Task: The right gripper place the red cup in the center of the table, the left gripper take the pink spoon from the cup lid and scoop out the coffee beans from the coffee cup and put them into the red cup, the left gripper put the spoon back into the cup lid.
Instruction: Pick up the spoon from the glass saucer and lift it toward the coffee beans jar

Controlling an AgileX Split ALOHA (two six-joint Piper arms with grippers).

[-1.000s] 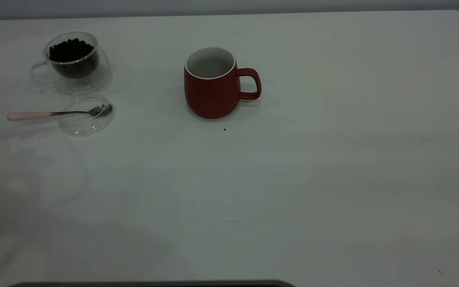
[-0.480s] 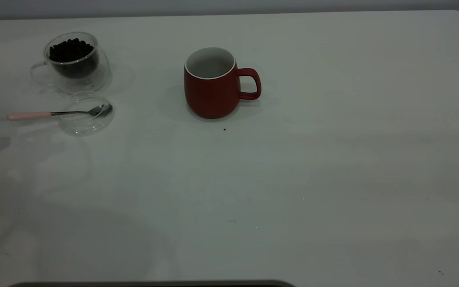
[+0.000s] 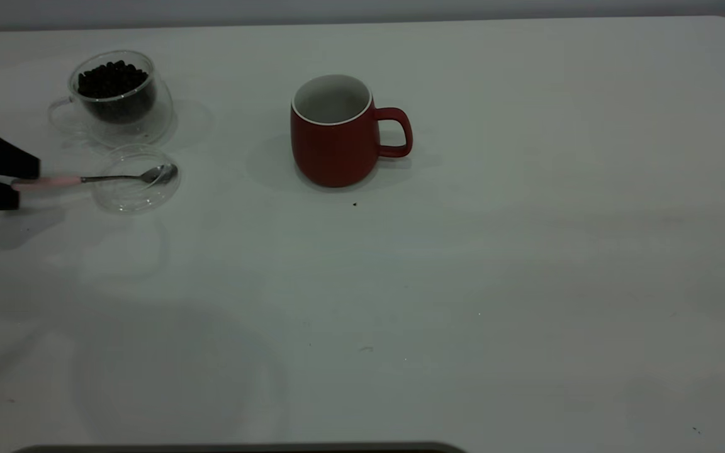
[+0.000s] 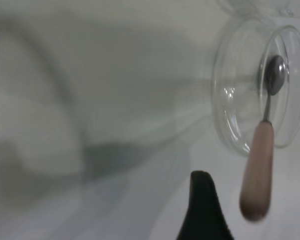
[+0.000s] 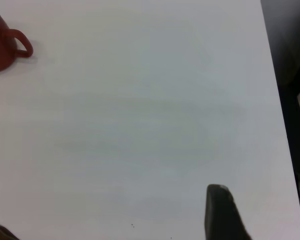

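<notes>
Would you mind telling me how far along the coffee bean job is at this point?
Done: the dark red ceramic mug stands mid-table, empty. In hand: the left tool, open, straddles the handle end of the pink-handled teaspoon, whose bowl rests in the clear glass lid. Left: scooping the dark beans from the clear glass cup, then returning the spoon.

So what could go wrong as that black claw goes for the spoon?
The left gripper has open jaws on either side of the pink spoon handle's very tip, so a grasp that far out could slip. The spoon's bowl rests in the cup lid, which might be dragged or flipped. The coffee cup of coffee beans stands close behind and could be bumped.
</notes>
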